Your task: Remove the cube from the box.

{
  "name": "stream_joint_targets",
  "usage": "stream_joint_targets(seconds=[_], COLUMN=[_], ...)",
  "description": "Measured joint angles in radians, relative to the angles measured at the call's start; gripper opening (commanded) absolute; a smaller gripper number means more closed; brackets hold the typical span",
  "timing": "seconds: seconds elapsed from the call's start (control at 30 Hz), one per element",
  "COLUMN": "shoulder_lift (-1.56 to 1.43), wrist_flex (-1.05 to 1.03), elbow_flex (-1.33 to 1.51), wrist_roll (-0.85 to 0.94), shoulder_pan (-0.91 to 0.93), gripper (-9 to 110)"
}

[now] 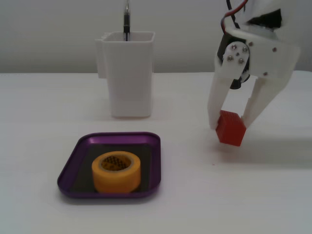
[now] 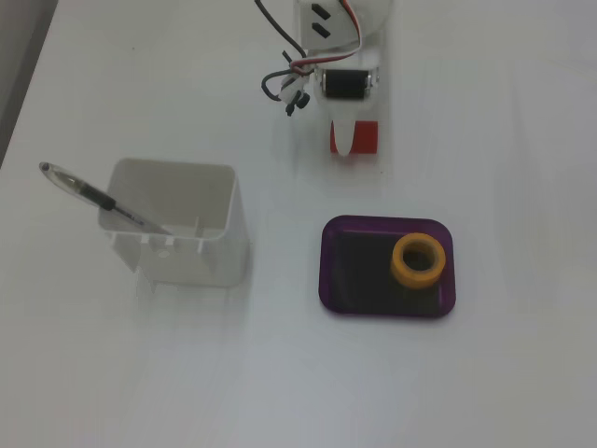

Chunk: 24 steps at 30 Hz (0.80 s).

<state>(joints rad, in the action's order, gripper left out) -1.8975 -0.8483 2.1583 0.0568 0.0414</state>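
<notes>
The red cube point(image 1: 230, 128) is outside the purple box point(image 1: 69, 165), to its right on the white table in a fixed view. My gripper point(image 1: 229, 124) comes down from above with its two white fingers shut on the cube's sides. The cube is slightly tilted, at or just above the table. From above in a fixed view, the cube point(image 2: 362, 138) sits under my gripper point(image 2: 359, 142), beyond the box point(image 2: 328, 266). One white finger point(image 2: 343, 138) overlaps the cube's left side.
A yellow tape roll point(image 1: 116, 171) stands inside the box, toward its right in a fixed view point(image 2: 417, 260). A tall white container point(image 1: 129, 73) with a pen point(image 2: 93, 196) stands behind and left of the box.
</notes>
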Motion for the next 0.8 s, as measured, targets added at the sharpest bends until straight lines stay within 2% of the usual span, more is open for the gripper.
stream_joint_targets(seconds=[0.5, 0.8], shoulder_lift=[0.147, 0.115], wrist_flex=[0.094, 0.049], elbow_flex=[0.009, -0.026], wrist_roll=[0.071, 0.071], shoulder_pan=[0.012, 0.011], gripper=[0, 11])
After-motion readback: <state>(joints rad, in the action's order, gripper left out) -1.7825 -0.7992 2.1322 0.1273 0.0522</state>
